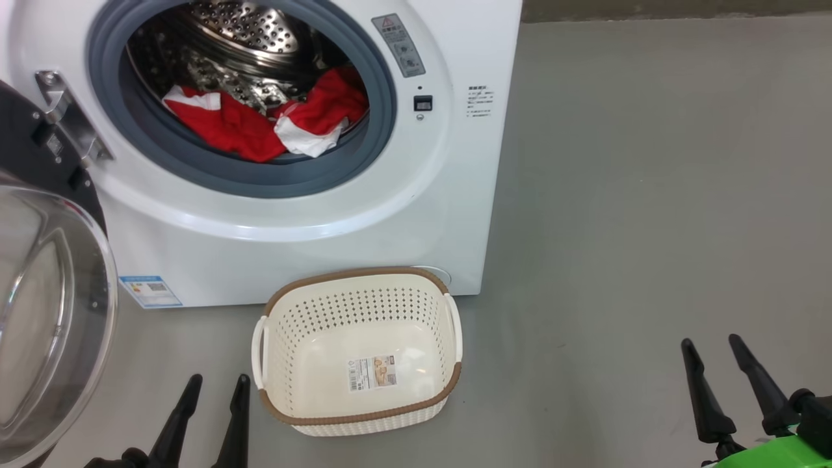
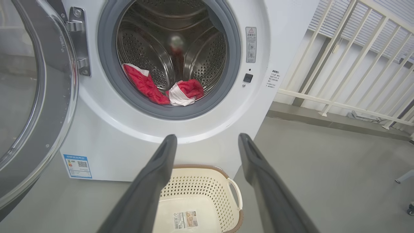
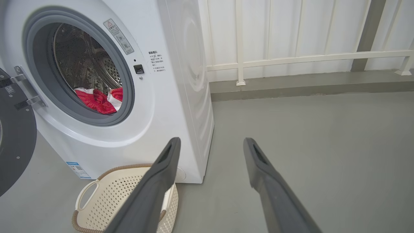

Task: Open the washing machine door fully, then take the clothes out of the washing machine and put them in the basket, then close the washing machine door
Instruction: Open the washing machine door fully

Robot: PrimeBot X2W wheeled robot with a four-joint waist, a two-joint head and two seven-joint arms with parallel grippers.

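Our left gripper (image 1: 218, 382) and right gripper (image 1: 710, 343) both sit low, fingers pointing forward and spread wide apart, both of them empty.

This looks like a laundry corner set up in a plain utility or test space rather than a furnished home room. A white front-loading washing machine (image 1: 416, 214) stands straight on a smooth grey floor (image 1: 650, 195). A cream plastic basket (image 1: 364, 305) sits on the floor just in front of it, and red and white clothes (image 1: 227, 123) lie in its drum. Behind and to the right, the floor ends at a low grey kerb (image 3: 307, 84) carrying a white metal railing (image 3: 291, 59), with pale ribbed wall panels (image 3: 323, 29) beyond. At the far right edge there is what may be a small castor (image 2: 410, 210).
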